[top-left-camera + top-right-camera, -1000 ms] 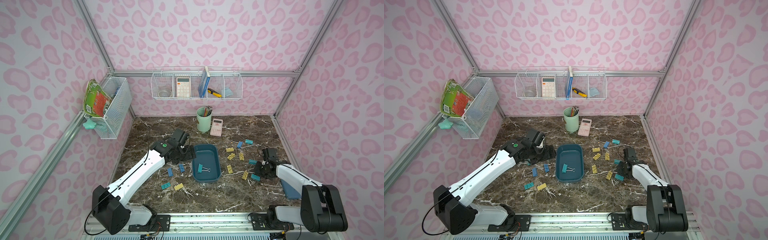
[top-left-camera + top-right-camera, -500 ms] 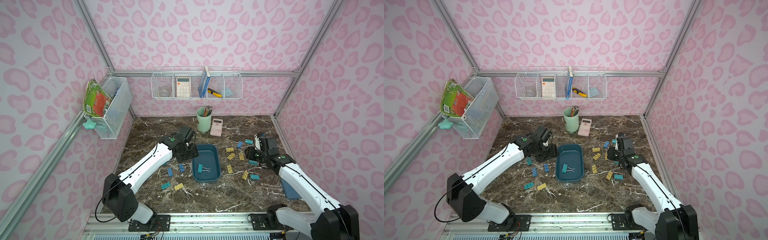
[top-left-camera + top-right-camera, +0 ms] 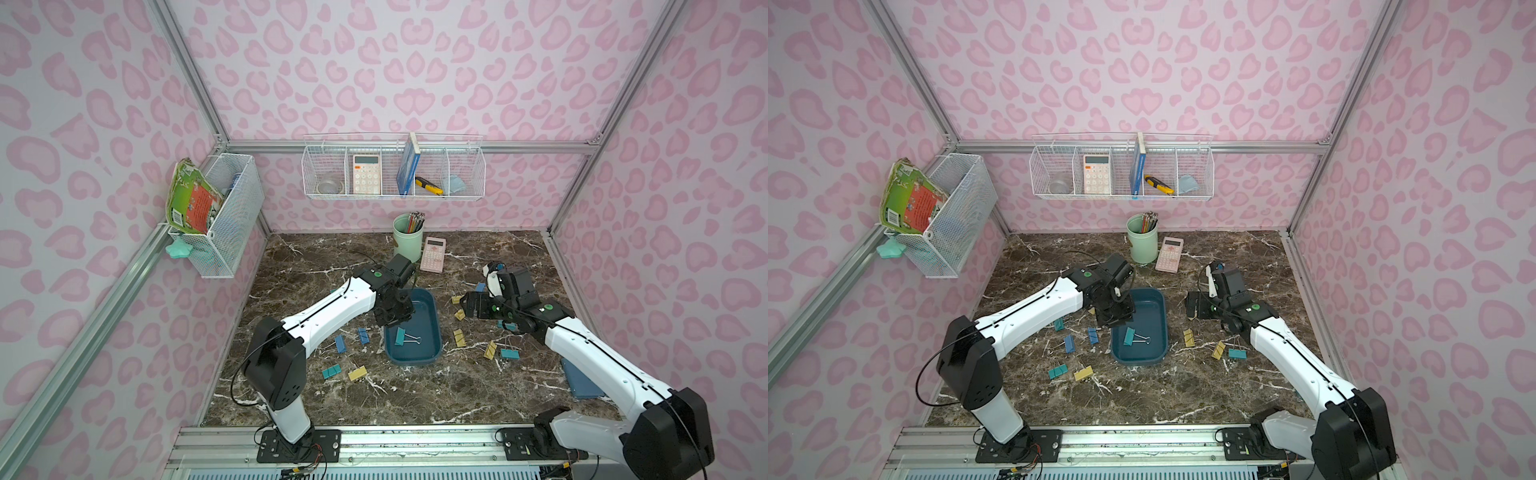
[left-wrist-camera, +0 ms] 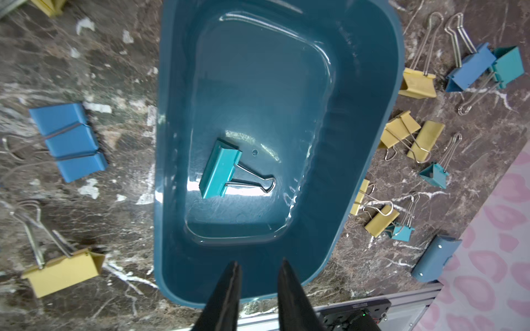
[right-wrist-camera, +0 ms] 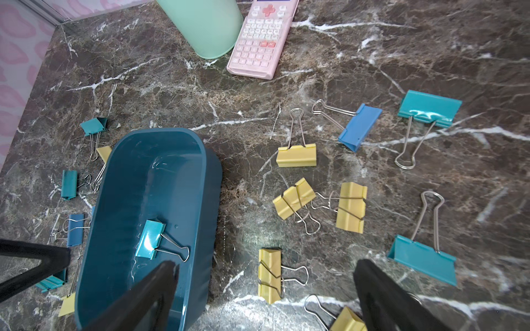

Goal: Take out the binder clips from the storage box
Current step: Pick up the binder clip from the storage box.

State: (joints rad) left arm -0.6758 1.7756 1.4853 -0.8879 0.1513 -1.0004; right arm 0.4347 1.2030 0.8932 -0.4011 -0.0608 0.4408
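- Both arms have shifted: the left gripper, a second ago above the marble beside the box, now hangs over the far left corner of the shallow dark teal plastic storage box. The right gripper has risen from the front clips and turned toward the box.
- Loose yellow, blue and teal binder clips lie scattered on the brown veined marble tabletop close along both long sides of the box. The widest open marble lies between the box's near end and the front rail.
- A mint-green pencil cup and a pink calculator stand behind the box, apart from it.
- One teal binder clip lies flat on the box floor toward its near end. Its silver wire handles point to the right arm's side, and it touches no wall.
- The left arm reaches forward with its wrist bent down. Its fingers point into the box with only a narrow gap between them, and they pinch nothing.
- The right arm stretches in high over the yellow clips. Its fingers are spread wide and hold nothing.
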